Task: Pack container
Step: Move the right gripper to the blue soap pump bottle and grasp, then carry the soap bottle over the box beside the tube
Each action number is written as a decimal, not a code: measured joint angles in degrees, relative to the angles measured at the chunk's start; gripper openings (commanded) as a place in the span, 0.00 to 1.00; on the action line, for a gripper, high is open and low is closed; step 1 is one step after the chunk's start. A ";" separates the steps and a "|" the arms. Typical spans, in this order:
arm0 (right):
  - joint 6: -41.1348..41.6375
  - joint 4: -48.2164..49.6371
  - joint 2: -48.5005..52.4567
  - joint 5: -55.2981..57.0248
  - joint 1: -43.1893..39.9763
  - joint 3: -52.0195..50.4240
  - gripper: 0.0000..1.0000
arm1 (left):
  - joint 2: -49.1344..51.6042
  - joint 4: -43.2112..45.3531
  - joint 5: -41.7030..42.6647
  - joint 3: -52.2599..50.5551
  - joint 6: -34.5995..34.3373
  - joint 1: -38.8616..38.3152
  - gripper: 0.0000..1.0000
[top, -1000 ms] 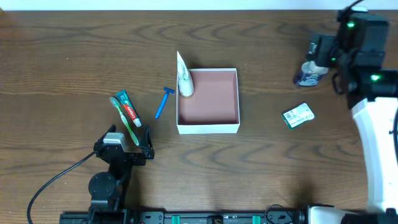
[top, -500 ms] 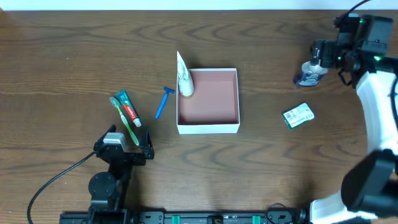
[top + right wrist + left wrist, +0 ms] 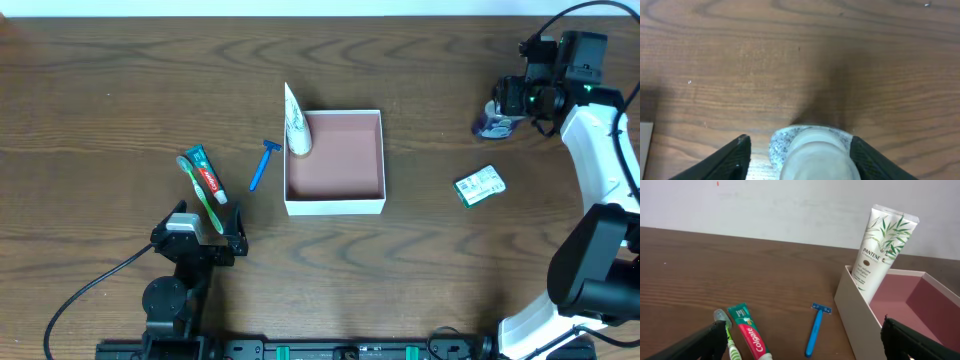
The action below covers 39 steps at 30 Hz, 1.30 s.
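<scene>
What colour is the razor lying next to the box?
Blue; the razor shows best in the left wrist view.

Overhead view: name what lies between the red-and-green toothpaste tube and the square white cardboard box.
Only a blue plastic razor, as the overhead view shows.

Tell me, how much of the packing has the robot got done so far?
Done: only the Pantene tube stands in the white box. In hand: the right gripper straddles a small bottle, jaws open. Left: the Colgate toothpaste, toothbrush, blue razor and green packet lie on the table; the left gripper sits open nearby.
</scene>
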 measured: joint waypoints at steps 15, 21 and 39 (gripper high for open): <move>0.00 -1.07 0.22 0.37 0.04 -0.35 0.04 | 0.00 0.00 0.00 0.00 0.00 0.00 0.98; 0.00 -0.87 0.15 0.72 0.81 -0.35 0.03 | 0.00 0.00 0.00 0.00 0.00 0.00 0.98; 1.95 2.43 -25.05 1.70 26.93 1.03 0.01 | 0.00 0.00 0.00 0.00 0.00 0.00 0.98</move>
